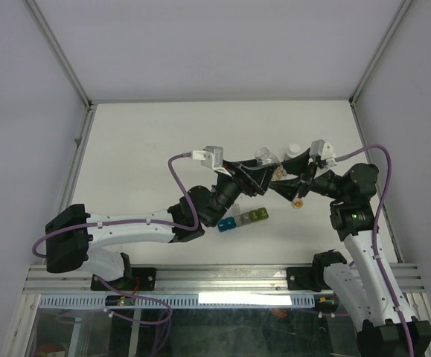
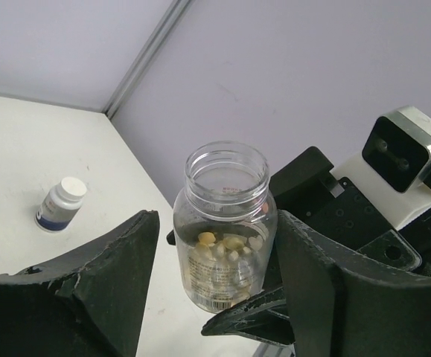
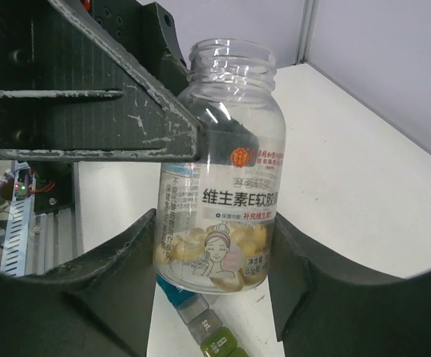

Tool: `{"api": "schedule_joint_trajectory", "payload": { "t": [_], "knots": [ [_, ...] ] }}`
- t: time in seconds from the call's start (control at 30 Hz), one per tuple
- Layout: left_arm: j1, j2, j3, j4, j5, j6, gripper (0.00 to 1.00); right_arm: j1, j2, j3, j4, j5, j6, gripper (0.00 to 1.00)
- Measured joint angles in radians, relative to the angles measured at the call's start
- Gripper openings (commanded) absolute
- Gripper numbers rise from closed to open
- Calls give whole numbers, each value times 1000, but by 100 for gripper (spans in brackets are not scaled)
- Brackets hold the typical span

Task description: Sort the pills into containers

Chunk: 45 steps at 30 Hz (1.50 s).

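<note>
**Over mid-table, the right gripper holds an uncapped bottle of softgels**

Near the middle of the white table (image 1: 163, 149), the two arms meet tip to tip around a clear bottle (image 3: 226, 160). The bottle has no cap, stands roughly upright in both wrist views, and carries a label printed in Chinese with a cartoon face. Yellow softgels (image 3: 191, 242) lie heaped in its lower part.

The right gripper (image 3: 215, 223) is clamped on the bottle, with both fingers pressed against the sides of its lower body. The left gripper (image 2: 215, 223) straddles the bottle higher up with its jaws released. One finger sits just beside the glass, and a clear gap shows between the other finger and the bottle.

The pill organiser strip (image 1: 243, 219) lies on the table between the two arms, nearer their bases than the bottle, just beside the left arm's wrist. It runs on a slant, with the blue end toward the left arm and the yellow-green end toward the right. In the right wrist view its teal, grey and olive compartments show just below the bottle's base. I cannot tell whether any compartment holds a softgel.

A small white-capped bottle (image 2: 60, 204) with a dark label stands on the table beyond the grippers.
</note>
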Motion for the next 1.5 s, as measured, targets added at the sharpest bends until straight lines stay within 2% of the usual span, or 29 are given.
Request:
{"api": "schedule_joint_trajectory", "payload": {
  "t": [0.37,0.43,0.5,0.53,0.6,0.73,0.8,0.87,1.17,1.37,1.5],
  "knots": [
    [12,-3,12,-60,14,0,61,0,-5,0,-79,-31,-128,7],
    [13,-6,12,-72,18,0,54,1,-7,0,-99,-33,-150,7],
    [13,-10,12,-80,32,-1,40,1,-9,0,-115,-35,-169,9],
    [17,-12,12,-85,38,-2,33,1,-10,0,-122,-37,-179,13],
    [19,-14,12,-93,51,-6,20,1,-10,0,-134,-36,-199,35],
    [19,-16,11,-108,59,-11,11,1,-11,13,-197,-38,-262,67],
    [19,-17,10,-108,60,-13,10,1,-11,27,-229,-43,-280,76],
    [19,-20,10,-106,60,-16,9,1,-13,42,-261,-49,-290,80],
    [19,-10,10,-87,55,-43,9,2,-7,80,-338,-16,-290,82],
    [19,41,10,-81,53,-46,9,6,-3,82,-352,35,-274,87],
    [18,56,10,-89,53,-48,9,8,2,83,-353,67,-271,84]
  ]
}}
